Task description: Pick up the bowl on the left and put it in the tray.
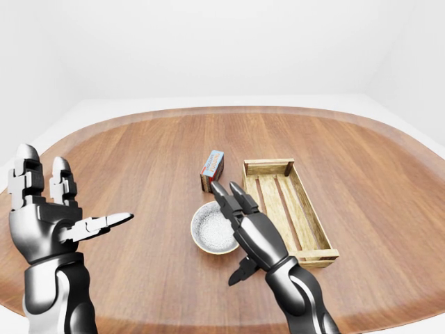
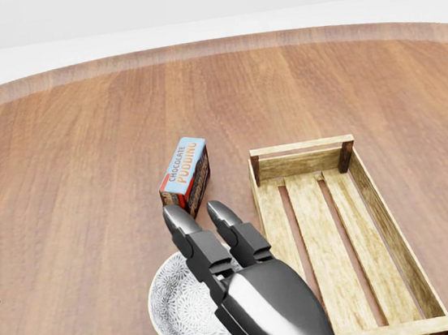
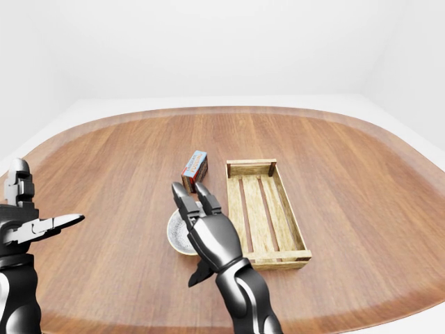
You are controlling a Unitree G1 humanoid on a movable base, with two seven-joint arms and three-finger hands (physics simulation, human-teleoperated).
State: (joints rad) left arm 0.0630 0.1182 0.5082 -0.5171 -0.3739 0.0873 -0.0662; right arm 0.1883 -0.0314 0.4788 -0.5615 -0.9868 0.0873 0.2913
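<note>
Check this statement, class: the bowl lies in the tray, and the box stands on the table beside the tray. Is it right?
No. The bowl lies on the table left of the tray, not in it, as the left-eye view shows. The box does stand on the table beside the tray.
</note>
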